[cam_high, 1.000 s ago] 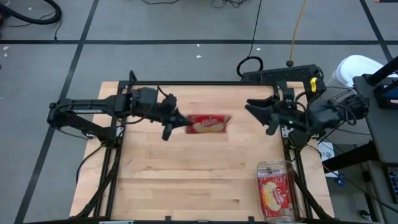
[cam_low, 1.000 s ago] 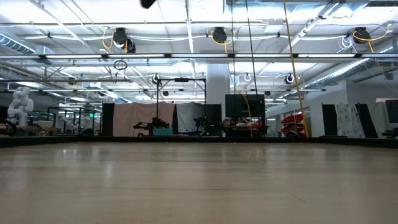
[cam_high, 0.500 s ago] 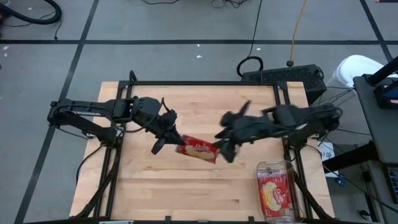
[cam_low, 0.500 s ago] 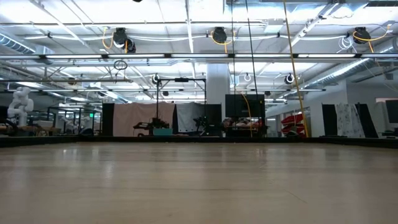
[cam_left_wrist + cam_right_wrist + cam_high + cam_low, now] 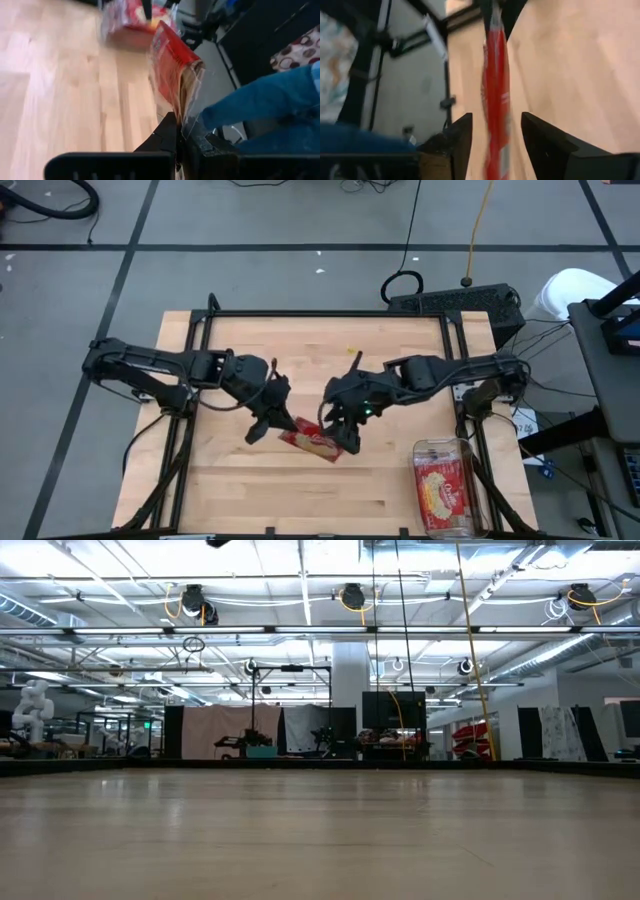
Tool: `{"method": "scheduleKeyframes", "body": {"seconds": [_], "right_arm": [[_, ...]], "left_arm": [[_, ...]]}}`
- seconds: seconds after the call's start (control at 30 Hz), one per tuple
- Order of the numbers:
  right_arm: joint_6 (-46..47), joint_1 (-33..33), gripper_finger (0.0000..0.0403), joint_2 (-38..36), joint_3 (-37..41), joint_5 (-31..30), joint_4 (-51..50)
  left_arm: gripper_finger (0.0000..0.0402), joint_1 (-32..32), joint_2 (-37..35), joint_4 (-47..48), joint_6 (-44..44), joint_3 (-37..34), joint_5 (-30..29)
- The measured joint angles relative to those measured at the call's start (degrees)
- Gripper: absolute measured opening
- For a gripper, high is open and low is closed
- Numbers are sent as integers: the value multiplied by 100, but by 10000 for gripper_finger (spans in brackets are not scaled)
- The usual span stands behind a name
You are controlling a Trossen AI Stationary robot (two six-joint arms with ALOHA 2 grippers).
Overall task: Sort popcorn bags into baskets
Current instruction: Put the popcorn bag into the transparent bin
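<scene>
Left end effector (image 5: 268, 418) sits over the middle of the table (image 5: 250, 480), slightly toward the left edge. Its fingers (image 5: 167, 132) are pressed together on one end of a red popcorn bag (image 5: 312, 442), pinching it. In the left wrist view the bag stands up on edge out of the closed fingers, red face to one side, crumpled film at the pinched end.

Right end effector (image 5: 342, 430) is at the bag's other end, near the table centre. Its fingers (image 5: 457, 140) are spread, one on each side of the bag; the right wrist view shows the bag edge-on in the gap between them. Contact between these fingers and the bag cannot be told.

The held bag spans the space between the two end effectors, tilted relative to the table edges.

Clear plastic basket (image 5: 444, 486) stands at the table's near right corner, well apart from both end effectors. A second popcorn bag (image 5: 443, 492) lies flat inside it, popcorn picture up.

Low view shows bare table surface and the room behind; only a small dark piece of an arm is visible there, at the top edge.
</scene>
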State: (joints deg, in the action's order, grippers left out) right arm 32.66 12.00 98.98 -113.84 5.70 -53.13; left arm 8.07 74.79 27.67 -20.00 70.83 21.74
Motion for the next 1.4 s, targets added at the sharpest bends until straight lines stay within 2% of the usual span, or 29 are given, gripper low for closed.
{"method": "scheduleKeyframes", "body": {"seconds": [0.13, 0.3, 0.47, 0.63, 0.73, 0.9, 1.07, 1.27, 1.4], "right_arm": [[-178, -39, 132, 168, 7, 484, -141], [-247, -36, 103, 212, 9, 476, -237], [-297, -32, 91, 219, 190, 211, -271], [-338, -34, 78, 221, 393, 465, -214], [-338, -32, 57, 220, 466, 489, -154], [-232, -32, 10, 191, 472, 490, -232], [308, -30, 13, 99, 472, 474, -766], [1676, 56, 8, -257, 474, 442, -1902], [3041, 318, 7, -622, 473, 49, -2775]], "left_arm": [[15, 5, 101, -67, -154, 5, 11], [7, 1, 231, -33, -216, 1, -14], [14, 1, 302, -246, -133, 11, -33], [7, 1, 301, -413, -143, 4, -88], [9, 1, 304, -415, -154, 4, -220], [46, 1, 304, -414, -494, 4, -579], [93, 0, 301, -413, -797, 4, -1327], [183, 1, 300, -151, -1334, 4, -1978], [228, 1, 299, 211, -1482, 4, -2191]]}}
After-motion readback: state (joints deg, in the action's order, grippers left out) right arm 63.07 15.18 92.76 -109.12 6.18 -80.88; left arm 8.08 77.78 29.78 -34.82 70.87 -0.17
